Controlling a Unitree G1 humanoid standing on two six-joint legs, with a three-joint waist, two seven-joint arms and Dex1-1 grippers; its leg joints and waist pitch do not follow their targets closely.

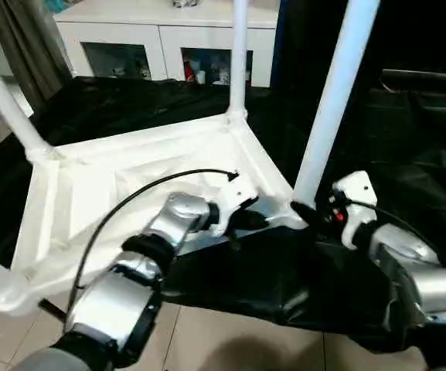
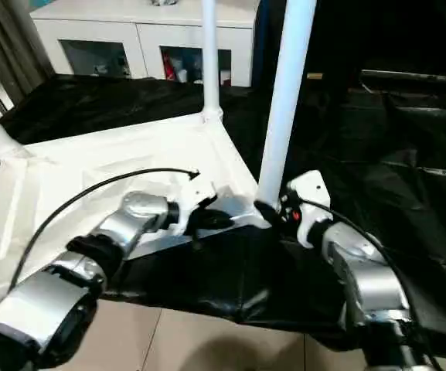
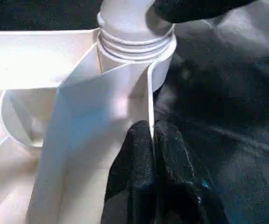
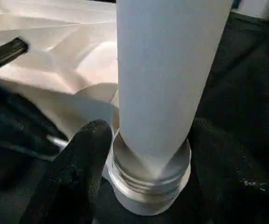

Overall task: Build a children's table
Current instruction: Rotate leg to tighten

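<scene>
Your biggest piece is the children's table (image 1: 130, 193), lying upside down on a black sheet (image 1: 408, 154) that covers the work surface, its ribbed underside facing up toward you. Behind it stands a white glass-door cabinet (image 1: 168, 39) with small items on its shelves, too small to make out. Round corner sockets hold the legs: the far leg (image 1: 239, 54) stands upright in its socket, another leg (image 1: 2, 100) leans out from the far left corner, and the nearest leg (image 1: 335, 100) rises tilted from the near right socket (image 4: 148, 182), its base sitting in the threaded collar. You have the left gripper (image 3: 153, 154) at the tabletop's edge beside that corner, jaws closed down on the thin upright rim wall, one black finger on each side of it. Your right gripper (image 4: 148, 163) sits at the base of the nearest leg, jaws spread either side of the collar; you cannot tell whether they press on it.
</scene>
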